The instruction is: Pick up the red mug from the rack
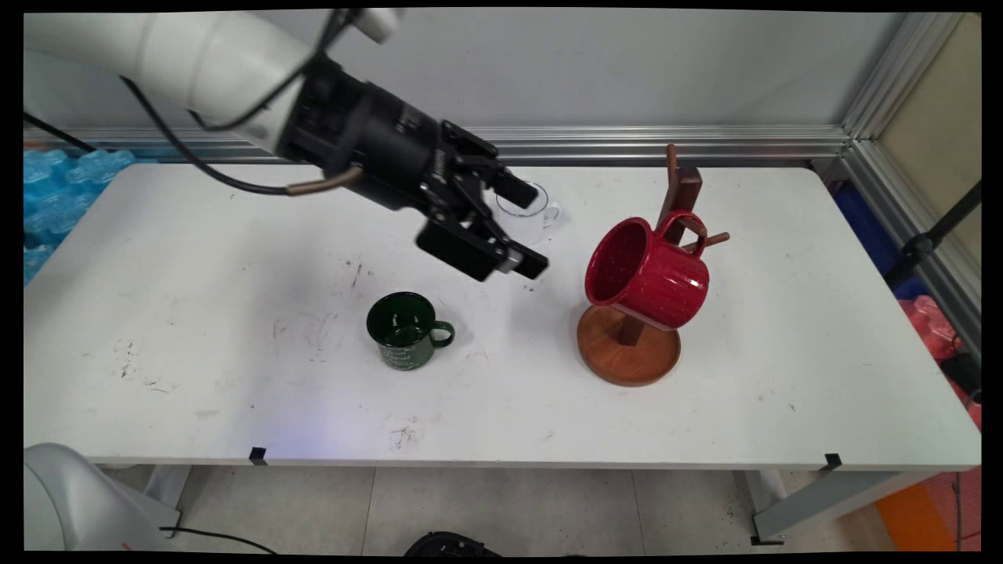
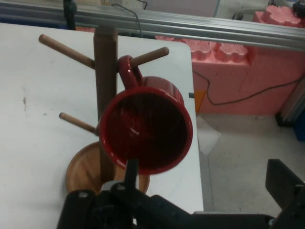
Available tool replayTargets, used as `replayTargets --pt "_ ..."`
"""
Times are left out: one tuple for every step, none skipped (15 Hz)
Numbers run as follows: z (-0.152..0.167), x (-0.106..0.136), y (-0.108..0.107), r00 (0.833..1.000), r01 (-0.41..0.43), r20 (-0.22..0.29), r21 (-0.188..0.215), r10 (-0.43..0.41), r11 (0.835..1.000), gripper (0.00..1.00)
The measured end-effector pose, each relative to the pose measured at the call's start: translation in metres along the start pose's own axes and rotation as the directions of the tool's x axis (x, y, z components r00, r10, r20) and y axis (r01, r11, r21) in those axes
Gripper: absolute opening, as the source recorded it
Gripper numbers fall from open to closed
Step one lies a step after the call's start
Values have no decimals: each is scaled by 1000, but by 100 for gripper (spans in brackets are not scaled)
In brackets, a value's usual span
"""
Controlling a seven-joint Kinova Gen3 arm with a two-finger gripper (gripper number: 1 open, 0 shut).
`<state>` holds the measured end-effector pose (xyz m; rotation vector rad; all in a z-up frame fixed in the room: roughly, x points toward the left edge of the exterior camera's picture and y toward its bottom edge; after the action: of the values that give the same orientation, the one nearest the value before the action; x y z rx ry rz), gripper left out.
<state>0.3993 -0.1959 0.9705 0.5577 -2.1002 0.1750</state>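
The claw [image 1: 521, 227] is held open and empty beside the red mug [image 1: 646, 274]; the mug is hung on the wooden rack [image 1: 627, 356] in the table's [image 1: 235, 376] right half.

Red mug [image 1: 647, 273] hung by handle on wooden mug tree [image 1: 631, 345], mouth tilted leftward

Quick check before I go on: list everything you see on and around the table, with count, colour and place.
Glossy red speckled mug: 1, red, hanging by its handle on a peg of the stand, mouth toward the gripper.
Wooden mug stand with round base: 1, brown, table's right half.
Dark green enamel mug: 1, green, upright, table centre.
White mug: 1, white, behind the gripper, partly hidden.
White table: 1, white, scuffed.
Black two-finger gripper: 1, black, open, above the table left of the red mug, holding nothing.
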Motion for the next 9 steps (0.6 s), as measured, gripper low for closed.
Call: replayTargets --pt "7 0 -1 1000 4 -6 -1 -4 1000 100" --pt "15 -1 -2 1000 10 -11 -2 -10 1000 100" --pt "22 -2 -4 1000 17 -17 -4 -17 1000 100" --pt "29 -2 -5 999 25 -20 -6 -25 1000 100" --pt "36 -3 -6 999 34 -24 -11 -34 999 100" --pt "44 -3 -7 999 42 -27 -16 -42 999 100" --pt "51 -4 -8 998 49 -31 -21 -50 999 100" --pt "57 -4 -9 998 56 -34 -26 -57 998 100" --pt "64 -4 -10 997 63 -38 -31 -64 998 100"
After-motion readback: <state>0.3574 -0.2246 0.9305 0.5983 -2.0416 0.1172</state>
